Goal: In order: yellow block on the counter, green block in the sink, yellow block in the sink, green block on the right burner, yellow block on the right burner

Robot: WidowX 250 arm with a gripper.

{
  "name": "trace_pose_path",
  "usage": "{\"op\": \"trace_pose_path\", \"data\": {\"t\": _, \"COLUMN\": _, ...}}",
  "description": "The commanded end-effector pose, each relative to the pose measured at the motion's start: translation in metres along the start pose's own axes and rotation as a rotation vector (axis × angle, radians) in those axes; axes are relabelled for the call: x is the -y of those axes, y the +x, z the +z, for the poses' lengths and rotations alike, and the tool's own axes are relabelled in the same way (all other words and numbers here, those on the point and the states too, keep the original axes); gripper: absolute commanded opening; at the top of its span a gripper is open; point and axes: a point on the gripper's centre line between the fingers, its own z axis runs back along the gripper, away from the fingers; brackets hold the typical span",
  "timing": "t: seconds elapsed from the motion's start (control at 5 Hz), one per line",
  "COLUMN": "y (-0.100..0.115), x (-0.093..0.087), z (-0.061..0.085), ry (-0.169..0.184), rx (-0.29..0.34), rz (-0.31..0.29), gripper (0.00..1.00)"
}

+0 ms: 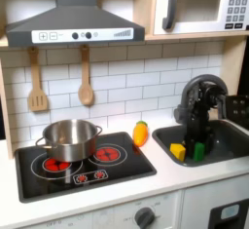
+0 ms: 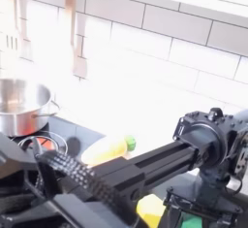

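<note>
In the first exterior view the yellow block point(image 1: 178, 151) lies in the dark sink point(image 1: 230, 135) near its left wall. The green block point(image 1: 198, 154) sits just right of it on the basin floor. My black gripper point(image 1: 198, 147) reaches straight down into the sink, with its fingers at the green block. The fingers are dark against the basin, so their gap cannot be read. The right burner point(image 1: 109, 154) is bare. In the second exterior view the yellow block point(image 2: 150, 211) shows at the bottom edge beneath my arm point(image 2: 145, 169).
A steel pot point(image 1: 68, 135) stands on the left burner. An orange-yellow toy with a green tip point(image 1: 141, 133) lies on the pale counter point(image 1: 165, 174) between cooktop and sink. Wooden utensils point(image 1: 86, 87) hang on the tiled wall. The pot point(image 2: 19, 101) and toy point(image 2: 108, 149) appear in the second exterior view.
</note>
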Motion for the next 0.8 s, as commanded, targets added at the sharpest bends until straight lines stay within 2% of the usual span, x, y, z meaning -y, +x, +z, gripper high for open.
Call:
{"op": "trace_pose_path", "data": {"t": 0.0, "y": -0.002, "x": -0.002, "z": -0.004, "ry": -0.006, "rx": -0.003, "rz": 0.0, "gripper": 0.0}}
{"op": "trace_pose_path", "data": {"t": 0.4, "y": -0.005, "x": 0.0, "z": 0.002, "ry": -0.029, "rx": -0.032, "rz": -0.024, "gripper": 0.0}}
{"op": "trace_pose_path", "data": {"t": 0.6, "y": -0.005, "x": -0.003, "z": 0.017, "ry": -0.029, "rx": -0.026, "rz": -0.027, "gripper": 0.0}}
